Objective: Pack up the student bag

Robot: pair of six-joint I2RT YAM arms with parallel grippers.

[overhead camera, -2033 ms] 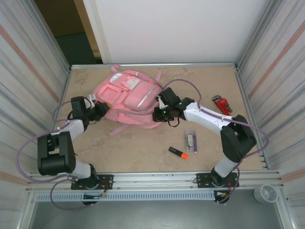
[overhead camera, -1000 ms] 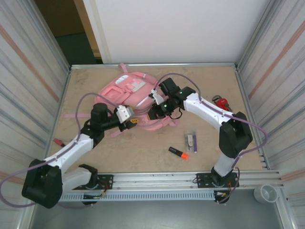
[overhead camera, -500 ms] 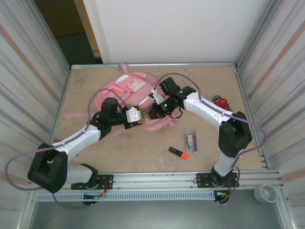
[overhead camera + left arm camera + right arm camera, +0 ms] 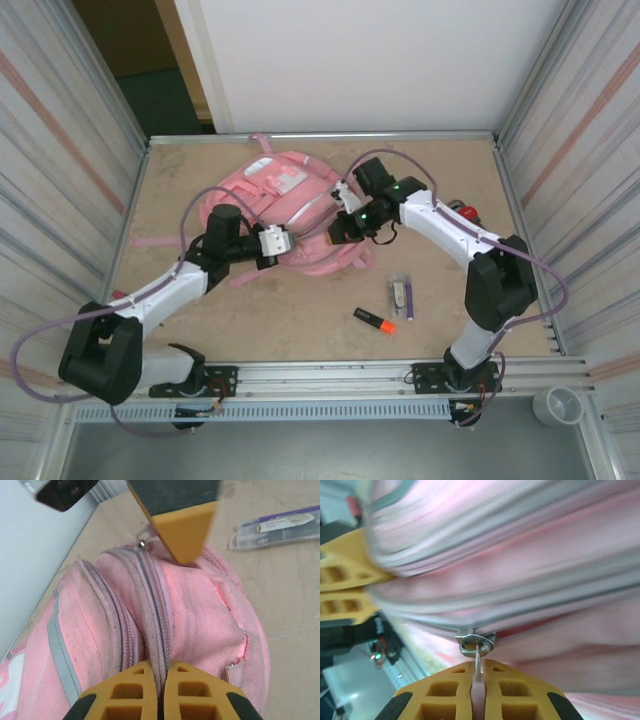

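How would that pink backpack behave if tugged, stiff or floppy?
Probably floppy: the backpack fabric puckers where the left gripper pinches its zip seam, and a strap trails limp. It looks slumped, so likely light, apt to slide when the right gripper pulls the zip tab.

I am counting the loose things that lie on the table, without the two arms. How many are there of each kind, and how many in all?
pink backpack: 1
orange highlighter: 1
clear plastic pack: 1
red wrench, partly hidden: 1
purple pen: 1
red-handled tool, partly hidden: 1
Total: 6
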